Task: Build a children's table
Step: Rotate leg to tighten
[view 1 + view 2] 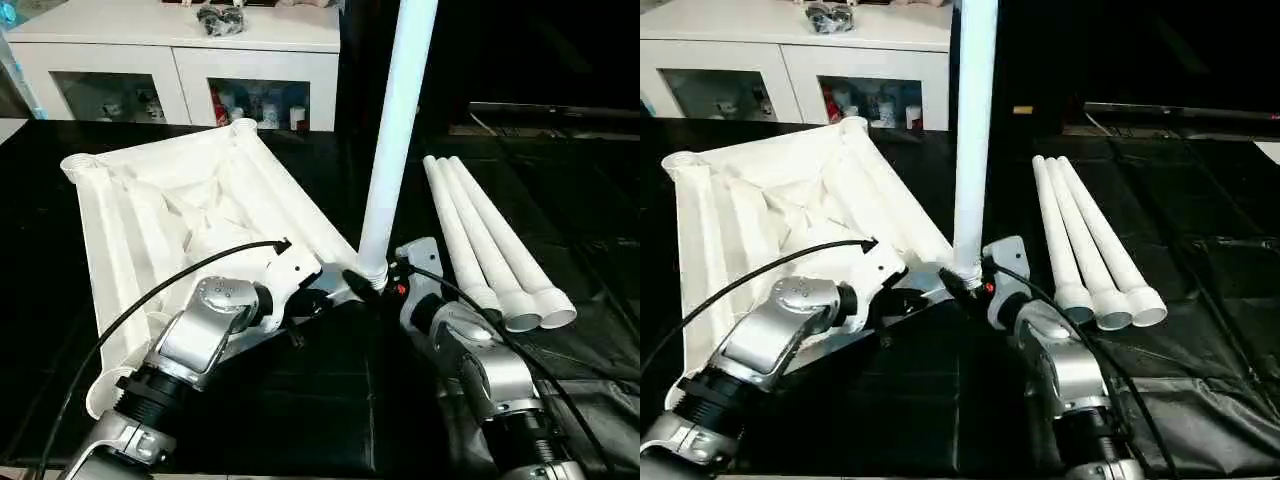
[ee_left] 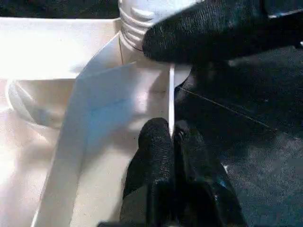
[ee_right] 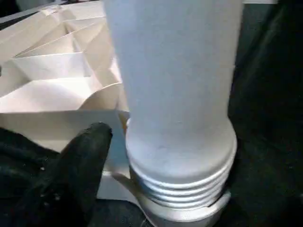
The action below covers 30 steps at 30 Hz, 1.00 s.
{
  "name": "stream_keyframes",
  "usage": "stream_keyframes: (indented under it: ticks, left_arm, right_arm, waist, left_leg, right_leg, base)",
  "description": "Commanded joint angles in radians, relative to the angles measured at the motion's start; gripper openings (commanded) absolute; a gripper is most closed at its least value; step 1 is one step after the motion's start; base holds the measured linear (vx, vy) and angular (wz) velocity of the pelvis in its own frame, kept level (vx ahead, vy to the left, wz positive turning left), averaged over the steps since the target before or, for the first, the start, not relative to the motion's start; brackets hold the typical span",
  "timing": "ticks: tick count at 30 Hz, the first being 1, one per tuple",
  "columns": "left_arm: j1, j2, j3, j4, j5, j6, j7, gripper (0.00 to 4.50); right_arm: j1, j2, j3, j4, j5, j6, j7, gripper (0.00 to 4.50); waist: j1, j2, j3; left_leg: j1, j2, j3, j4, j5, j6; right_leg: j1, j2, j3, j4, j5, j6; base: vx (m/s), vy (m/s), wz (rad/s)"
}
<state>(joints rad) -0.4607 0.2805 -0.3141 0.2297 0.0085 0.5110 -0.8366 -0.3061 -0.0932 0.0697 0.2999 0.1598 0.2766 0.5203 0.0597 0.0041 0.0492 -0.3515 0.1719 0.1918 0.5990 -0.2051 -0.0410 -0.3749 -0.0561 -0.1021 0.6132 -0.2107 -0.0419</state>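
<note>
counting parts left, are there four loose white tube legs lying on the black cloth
No, three long tapered white plastic tube legs lie side by side there; a fourth stands upright at the corner of the white ribbed square tabletop.

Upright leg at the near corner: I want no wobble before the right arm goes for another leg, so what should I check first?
1. Upright leg stands in the corner socket: ok.
2. Thread fully seated: not ok, ridges still exposed.
3. Left gripper pinches the table top rim: ok.
4. Right gripper free of the leg: cannot tell.
5. Three spare legs lie together beside the right arm: ok.
</note>
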Motion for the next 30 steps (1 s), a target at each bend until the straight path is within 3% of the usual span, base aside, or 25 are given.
stream_keyframes:
  ticks: [1, 10, 16, 20, 26, 30]
  left_arm:
    - [-0.009, 0.003, -0.012, -0.019, -0.009, -0.067, -0.037, 0.00]
    - [0.001, 0.084, -0.039, -0.013, -0.036, -0.161, -0.178, 0.00]
    - [0.013, 0.148, -0.071, -0.022, -0.052, -0.223, -0.311, 0.00]
    - [0.008, 0.176, -0.089, -0.007, -0.047, -0.256, -0.364, 0.00]
    - [-0.016, 0.211, -0.124, 0.024, -0.038, -0.311, -0.461, 0.00]
    - [-0.025, 0.214, -0.135, 0.033, -0.038, -0.330, -0.490, 0.00]
  right_arm:
    - [0.032, -0.016, 0.056, -0.031, 0.026, 0.014, 0.087, 4.35]
    - [0.113, -0.194, 0.018, -0.149, 0.088, 0.011, 0.297, 4.45]
    - [0.121, -0.289, 0.006, -0.185, 0.114, 0.006, 0.398, 4.45]
    - [0.117, -0.324, 0.017, -0.190, 0.103, -0.013, 0.435, 4.45]
    - [0.104, -0.371, 0.098, -0.210, 0.089, -0.020, 0.541, 4.45]
    - [0.083, -0.359, 0.122, -0.190, 0.074, -0.032, 0.555, 4.45]
  waist:
    - [0.009, 0.004, -0.058]
    - [0.034, 0.005, -0.059]
    - [0.039, 0.007, -0.058]
    - [0.045, 0.006, -0.058]
    - [0.054, 0.006, -0.059]
    - [0.054, 0.005, -0.058]
  left_leg:
    - [0.001, 0.071, -0.039, -0.069, -0.121, 0.042]
    - [0.001, 0.075, -0.038, -0.067, -0.107, 0.067]
    - [0.001, 0.074, -0.037, -0.067, -0.115, 0.066]
    - [0.001, 0.075, -0.037, -0.067, -0.113, 0.065]
    - [0.003, 0.077, -0.036, -0.067, -0.115, 0.065]
    - [0.002, 0.077, -0.037, -0.068, -0.119, 0.056]
  right_leg:
    - [0.048, -0.113, 0.078, -0.082, -0.156, -0.164]
    - [0.045, -0.113, 0.077, -0.079, -0.129, -0.166]
    - [0.044, -0.112, 0.075, -0.081, -0.152, -0.166]
    - [0.043, -0.113, 0.075, -0.080, -0.153, -0.168]
    - [0.042, -0.112, 0.074, -0.079, -0.154, -0.168]
    - [0.042, -0.114, 0.074, -0.079, -0.166, -0.169]
  base:
    - [0.000, 0.000, 0.00]
    - [0.000, 0.000, 0.00]
    - [0.000, 0.000, 0.00]
    - [0.000, 0.000, 0.00]
    - [0.000, 0.000, 0.00]
    - [0.000, 0.000, 0.00]
